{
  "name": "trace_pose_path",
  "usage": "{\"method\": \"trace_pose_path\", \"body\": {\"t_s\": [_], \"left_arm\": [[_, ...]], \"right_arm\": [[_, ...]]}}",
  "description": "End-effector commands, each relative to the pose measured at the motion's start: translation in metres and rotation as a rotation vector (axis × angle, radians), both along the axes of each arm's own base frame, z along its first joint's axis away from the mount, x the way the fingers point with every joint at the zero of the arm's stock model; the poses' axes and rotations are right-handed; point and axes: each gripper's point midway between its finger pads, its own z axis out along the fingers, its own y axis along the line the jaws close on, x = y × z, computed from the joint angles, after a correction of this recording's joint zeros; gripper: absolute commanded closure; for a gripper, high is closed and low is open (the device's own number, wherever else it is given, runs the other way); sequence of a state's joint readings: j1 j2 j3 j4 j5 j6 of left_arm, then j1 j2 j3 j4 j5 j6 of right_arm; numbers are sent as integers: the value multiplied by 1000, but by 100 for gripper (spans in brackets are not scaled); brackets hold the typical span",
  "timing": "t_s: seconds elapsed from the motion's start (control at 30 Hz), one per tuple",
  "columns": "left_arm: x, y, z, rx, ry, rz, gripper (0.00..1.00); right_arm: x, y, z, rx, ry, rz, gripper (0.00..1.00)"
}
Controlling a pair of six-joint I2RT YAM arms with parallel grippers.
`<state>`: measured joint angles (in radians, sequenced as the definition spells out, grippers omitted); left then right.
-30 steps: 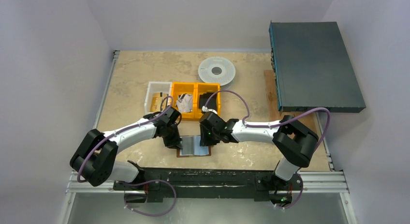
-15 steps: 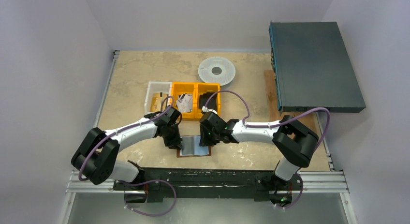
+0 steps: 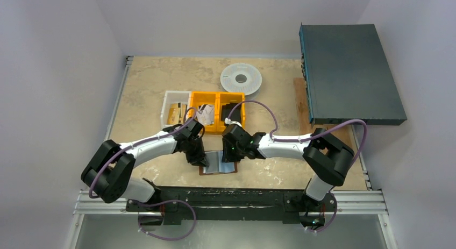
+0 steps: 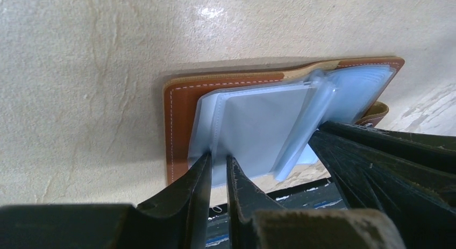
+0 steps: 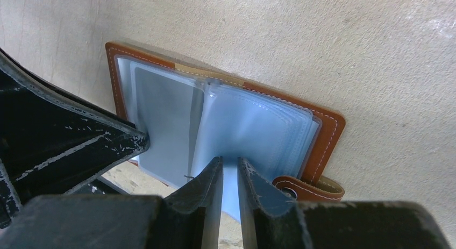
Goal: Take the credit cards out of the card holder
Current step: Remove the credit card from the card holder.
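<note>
The brown leather card holder (image 3: 219, 163) lies open on the table between my two grippers. Its pale blue clear sleeves face up in the left wrist view (image 4: 180, 114) and the right wrist view (image 5: 322, 136). A grey credit card (image 5: 161, 125) sits inside the left sleeve; it also shows in the left wrist view (image 4: 258, 125). My left gripper (image 4: 218, 165) is slightly open over the left part of that left sleeve and card. My right gripper (image 5: 229, 165) rests on the stack of right-hand sleeves. In the top view the left gripper (image 3: 201, 160) and right gripper (image 3: 230, 155) flank the holder.
Two orange bins (image 3: 218, 112) and a clear bin (image 3: 173, 113) stand just behind the holder, with a black item and papers inside. A white spool (image 3: 241, 78) lies further back. A dark box (image 3: 349, 71) is at the right. The metal rail (image 3: 231, 198) runs along the near edge.
My left gripper has moved right, onto the holder's left edge. The holder has shifted slightly. The right arm has barely moved.
</note>
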<state>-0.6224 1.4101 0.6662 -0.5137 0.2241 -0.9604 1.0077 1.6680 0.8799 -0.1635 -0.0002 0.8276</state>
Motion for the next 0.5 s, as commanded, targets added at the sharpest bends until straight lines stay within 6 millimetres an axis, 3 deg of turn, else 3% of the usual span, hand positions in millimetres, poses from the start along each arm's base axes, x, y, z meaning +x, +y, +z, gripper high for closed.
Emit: {"method": "trace_pose_path", "body": {"t_s": [0.0, 0.47], "left_arm": [[17, -30, 23, -151, -89, 3, 86], [24, -40, 57, -231, -152, 4, 97]], "right_arm": [[-13, -20, -29, -96, 45, 18, 83], [-13, -21, -31, -98, 46, 19, 83]]}}
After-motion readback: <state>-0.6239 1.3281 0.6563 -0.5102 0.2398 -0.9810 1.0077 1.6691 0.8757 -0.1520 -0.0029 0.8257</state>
